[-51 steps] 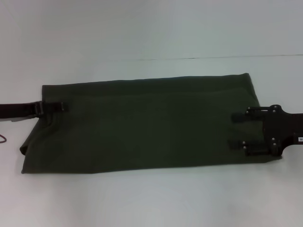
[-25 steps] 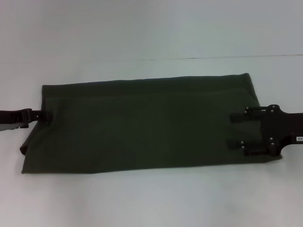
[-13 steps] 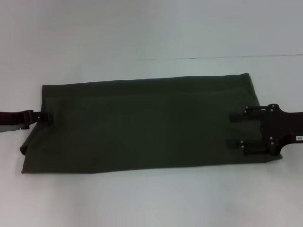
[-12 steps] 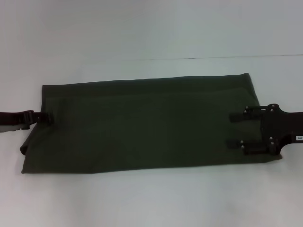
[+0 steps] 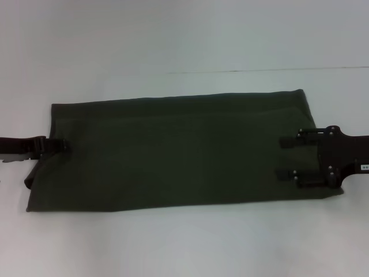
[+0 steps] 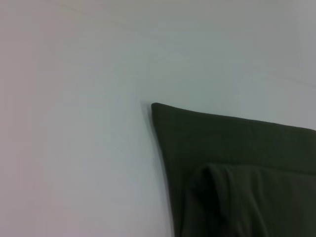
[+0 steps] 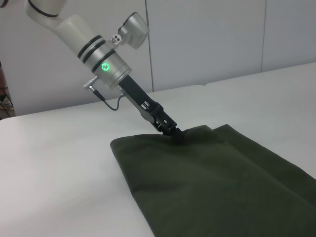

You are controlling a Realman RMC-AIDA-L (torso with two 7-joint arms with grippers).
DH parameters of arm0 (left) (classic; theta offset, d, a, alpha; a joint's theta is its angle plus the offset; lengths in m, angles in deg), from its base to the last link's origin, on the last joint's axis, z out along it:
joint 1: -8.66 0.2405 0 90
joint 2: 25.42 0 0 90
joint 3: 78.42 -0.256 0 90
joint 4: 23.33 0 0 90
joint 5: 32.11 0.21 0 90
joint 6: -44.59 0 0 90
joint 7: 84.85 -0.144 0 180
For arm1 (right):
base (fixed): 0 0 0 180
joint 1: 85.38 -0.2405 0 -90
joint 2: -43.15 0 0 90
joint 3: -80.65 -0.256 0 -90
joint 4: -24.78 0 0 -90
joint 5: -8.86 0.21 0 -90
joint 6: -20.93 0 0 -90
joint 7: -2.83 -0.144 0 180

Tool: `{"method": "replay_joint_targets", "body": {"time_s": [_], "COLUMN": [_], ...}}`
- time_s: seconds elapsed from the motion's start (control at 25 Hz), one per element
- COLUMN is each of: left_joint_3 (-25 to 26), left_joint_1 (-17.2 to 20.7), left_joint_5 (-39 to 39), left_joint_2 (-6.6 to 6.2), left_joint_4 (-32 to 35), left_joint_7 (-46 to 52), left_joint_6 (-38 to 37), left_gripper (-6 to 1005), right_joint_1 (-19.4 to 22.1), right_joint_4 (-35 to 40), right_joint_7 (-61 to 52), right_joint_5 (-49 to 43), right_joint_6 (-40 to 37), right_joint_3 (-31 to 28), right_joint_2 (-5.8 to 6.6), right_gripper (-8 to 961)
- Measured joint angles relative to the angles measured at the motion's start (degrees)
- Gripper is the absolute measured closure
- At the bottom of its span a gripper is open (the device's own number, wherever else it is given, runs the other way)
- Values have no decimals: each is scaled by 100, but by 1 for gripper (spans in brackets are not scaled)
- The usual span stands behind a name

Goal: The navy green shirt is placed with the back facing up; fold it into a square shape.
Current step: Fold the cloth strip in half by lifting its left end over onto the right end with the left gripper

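The right gripper (image 5: 286, 157) lies flat over the right end of the navy green shirt (image 5: 173, 153), its two black fingers (image 5: 290, 141) spread wide apart and stretched along the cloth, holding nothing between them; whether they press on the fabric or hang just above it cannot be told. The left gripper (image 5: 60, 146) comes in from the left edge of the bench (image 5: 184, 242) and meets the shirt's left end about midway along that side. In the right wrist view its tip (image 7: 176, 135) is sunk into a raised bump of fabric, which suggests a pinch, but the fingers themselves are hidden by the cloth, so how far they are parted cannot be told. The shirt lies in the middle of the white bench as a long band running left to right, folded lengthwise, plain dark olive on top, soft and matte. Its far edge is straight, and its left end is slightly skewed, with a small tuck of cloth showing at the near left corner. The left wrist view shows a folded corner (image 6: 163, 111) with a rounded inner fold (image 6: 217, 173) beneath it.
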Motion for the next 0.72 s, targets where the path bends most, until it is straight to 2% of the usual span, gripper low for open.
{"method": "replay_joint_targets", "body": {"time_s": [0.72], "left_joint_3": [-1], "left_joint_1": [-132], "left_joint_5": [3], "left_joint_2": [-34], "left_joint_4": [-67], "left_joint_7": [1], "left_joint_6": [-385], "left_gripper": [120], "right_joint_1": [-19], "right_joint_4": [9], "right_joint_7": [-17], "right_joint_5": [0], "right_joint_6": [0], "right_joint_3": [0], "right_joint_2": [-3], "right_gripper": [185]}}
